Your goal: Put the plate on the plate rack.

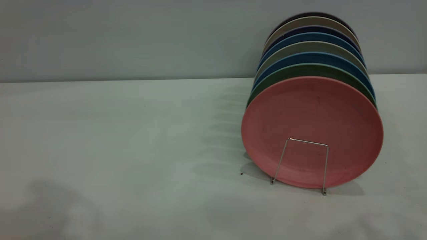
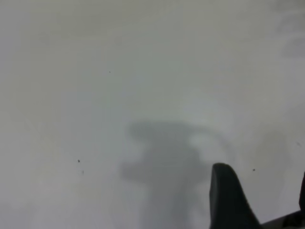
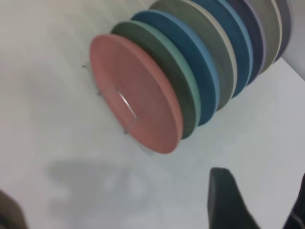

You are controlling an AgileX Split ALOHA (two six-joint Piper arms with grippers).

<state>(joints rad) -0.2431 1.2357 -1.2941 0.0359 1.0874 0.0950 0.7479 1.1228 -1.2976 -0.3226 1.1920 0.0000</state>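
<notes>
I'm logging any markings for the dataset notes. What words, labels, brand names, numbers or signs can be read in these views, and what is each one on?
None: no readable text in any view.
The plate, front of the row in the plate rack: plain, only faint scuffs.
The other plates behind it: plain rims.
The table and wall: blank.
The left gripper and right gripper: dark fingers, unmarked.
</notes>
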